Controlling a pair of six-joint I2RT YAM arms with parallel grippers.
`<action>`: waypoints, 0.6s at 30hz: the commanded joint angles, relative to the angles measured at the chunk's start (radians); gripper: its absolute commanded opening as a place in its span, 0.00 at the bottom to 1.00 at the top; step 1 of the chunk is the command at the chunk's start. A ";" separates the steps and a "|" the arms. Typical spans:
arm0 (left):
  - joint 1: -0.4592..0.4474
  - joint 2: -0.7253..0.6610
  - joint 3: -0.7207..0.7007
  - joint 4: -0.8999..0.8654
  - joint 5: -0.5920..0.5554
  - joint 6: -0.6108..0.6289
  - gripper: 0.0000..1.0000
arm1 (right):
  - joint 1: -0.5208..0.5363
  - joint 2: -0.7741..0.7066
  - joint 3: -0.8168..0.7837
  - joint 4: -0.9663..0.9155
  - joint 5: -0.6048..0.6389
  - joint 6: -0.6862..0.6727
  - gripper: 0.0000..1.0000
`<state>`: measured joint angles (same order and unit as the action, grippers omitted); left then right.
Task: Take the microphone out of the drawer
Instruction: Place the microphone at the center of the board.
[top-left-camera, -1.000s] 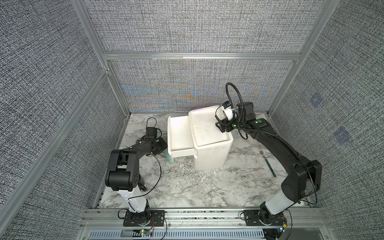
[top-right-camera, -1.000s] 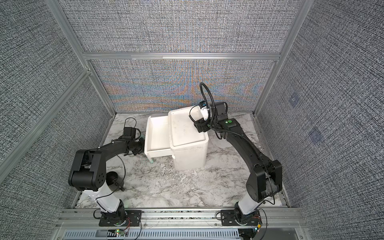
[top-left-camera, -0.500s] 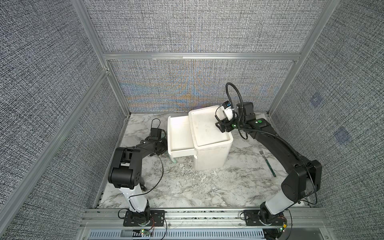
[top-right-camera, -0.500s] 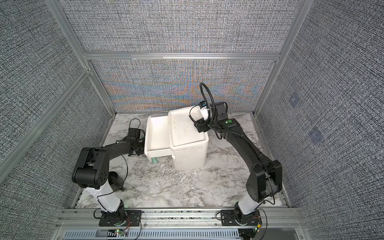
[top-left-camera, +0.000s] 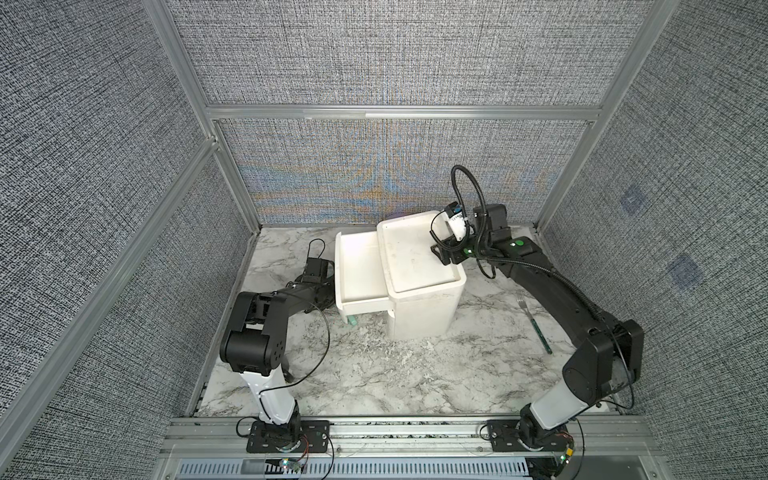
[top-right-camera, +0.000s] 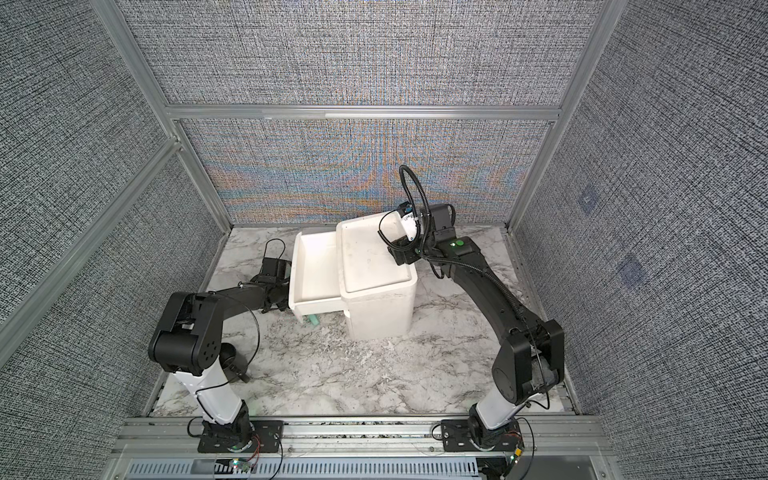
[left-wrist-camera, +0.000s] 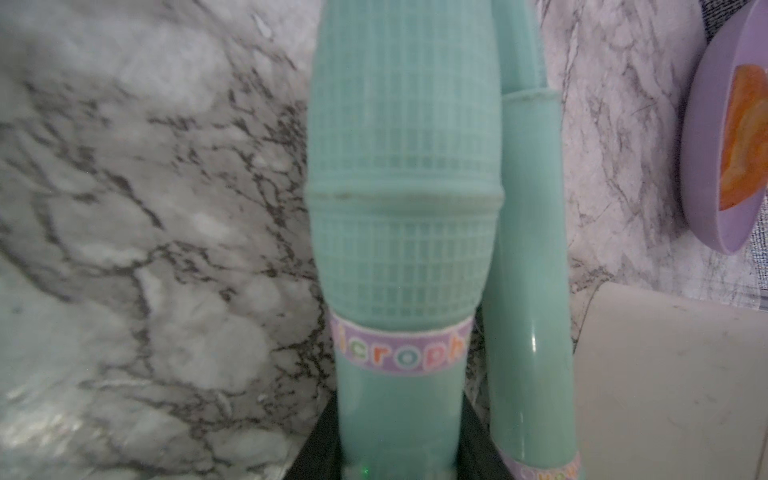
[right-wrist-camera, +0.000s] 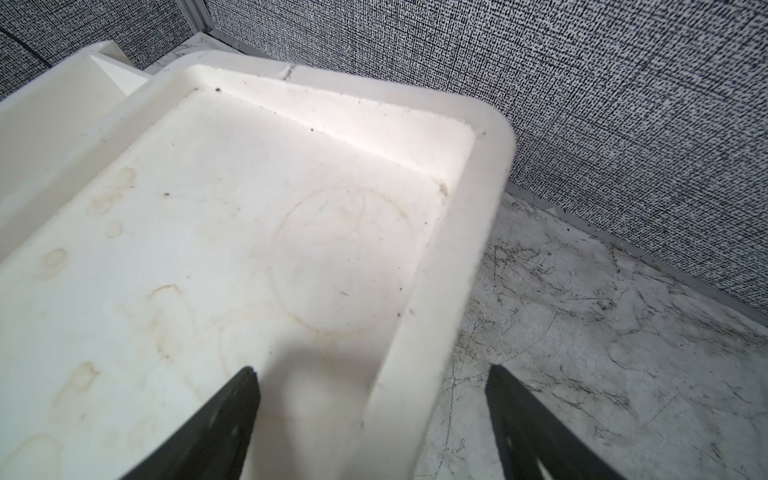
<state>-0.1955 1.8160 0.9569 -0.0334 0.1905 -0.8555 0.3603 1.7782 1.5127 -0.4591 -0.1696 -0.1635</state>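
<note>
Mid-frame, cabinet: white plastic drawer cabinet (top-left-camera: 419, 257) on marble tabletop (top-left-camera: 374, 374).
Drawer: white pull-out tray (top-left-camera: 357, 266), open toward frame left, nothing visible inside.
Right gripper (right-wrist-camera: 372, 374): jaws spread astride the cabinet's top rim, no pinch visible.
Left gripper (left-wrist-camera: 399, 440): clamped on the handle of a teal plastic toy microphone (left-wrist-camera: 403, 187).
Microphone: out of the drawer, low over the marble, tip showing under the drawer's front corner in a top view (top-left-camera: 352, 331).
Progress: extraction looks done; set-down and release left.

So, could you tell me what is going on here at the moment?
The left gripper holds a teal toy microphone low over the marble table, next to the white drawer unit. The unit's top drawer stands pulled open and looks empty, so the microphone is already out. The right gripper sits at the unit's top edge, jaws open on either side of the rim.
</note>
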 joint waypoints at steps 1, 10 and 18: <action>-0.003 0.006 0.003 0.010 -0.007 -0.014 0.00 | 0.004 0.014 -0.005 -0.081 0.034 -0.031 0.87; -0.010 0.015 0.004 0.018 -0.007 -0.024 0.08 | 0.006 0.015 -0.007 -0.081 0.032 -0.032 0.87; -0.010 0.022 0.011 0.008 -0.005 -0.027 0.27 | 0.006 0.016 -0.009 -0.079 0.032 -0.034 0.87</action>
<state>-0.2058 1.8351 0.9642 0.0029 0.1871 -0.8837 0.3645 1.7782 1.5127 -0.4557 -0.1635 -0.1661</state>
